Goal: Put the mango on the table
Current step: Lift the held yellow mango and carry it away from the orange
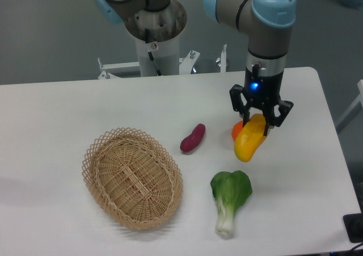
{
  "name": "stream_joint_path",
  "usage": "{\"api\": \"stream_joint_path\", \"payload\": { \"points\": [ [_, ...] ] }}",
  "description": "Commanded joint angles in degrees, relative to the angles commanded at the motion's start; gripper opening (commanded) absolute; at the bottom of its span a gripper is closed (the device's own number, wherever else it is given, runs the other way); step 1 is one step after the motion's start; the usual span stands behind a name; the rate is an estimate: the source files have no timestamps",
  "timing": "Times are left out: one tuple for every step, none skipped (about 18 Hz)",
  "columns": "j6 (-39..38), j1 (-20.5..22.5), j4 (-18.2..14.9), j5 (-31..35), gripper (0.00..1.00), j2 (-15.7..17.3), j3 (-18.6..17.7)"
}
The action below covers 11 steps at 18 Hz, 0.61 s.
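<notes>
Yellow skin with an orange blush is showing between the black fingers (248, 115) of the gripper (258, 121), where the mango (250, 140) is hanging at a slant, its upper end being pinched and its lower end pointing down and to the left of the fingertips. That lower end is hanging well clear of the table (68, 108). Just beside the left finger, partly hidden behind the mango, the orange (237, 130) is sitting on the white surface. Farther left of the fingers, apart from the mango, the purple sweet potato (193, 138) is lying tilted, one end higher in the picture than the other. Below the fingers and a little left, near the mango's lower tip but not touching it, the bok choy (229, 198) is lying with its green leaves toward the gripper and its pale stem pointing away. Well to the left of the fingers, past the sweet potato, the woven wicker basket (131, 178) is resting on the table. Above the fingers, the arm (266, 29) is standing nearly upright, a blue light glowing on the wrist, while its grey base (154, 34) is rising behind the far edge of the table
</notes>
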Motion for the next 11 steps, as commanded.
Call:
{"api": "stream_joint_path", "payload": {
  "points": [
    [0.0, -0.1, 0.3, 0.0, 0.45, 0.0, -0.2],
    [0.0, -0.2, 0.4, 0.0, 0.45, 0.0, -0.3],
    [0.0, -0.3, 0.4, 0.0, 0.45, 0.0, -0.3],
    [0.0, -0.3, 0.3, 0.0, 0.45, 0.0, -0.3],
    [0.0, -0.2, 0.3, 0.1, 0.45, 0.0, -0.5],
    [0.1, 0.1, 0.3, 0.1, 0.45, 0.0, -1.0],
    [0.3, 0.2, 0.4, 0.1, 0.45, 0.0, -1.5],
    [1.4, 0.3, 0.4, 0.2, 0.45, 0.1, -1.9],
    [3.0, 0.4, 0.4, 0.3, 0.45, 0.3, -2.5],
    [4.3, 0.6, 0.4, 0.3, 0.45, 0.6, -3.1],
    [5.1, 1.2, 0.5, 0.4, 0.45, 0.9, -3.7]
  ]
}}
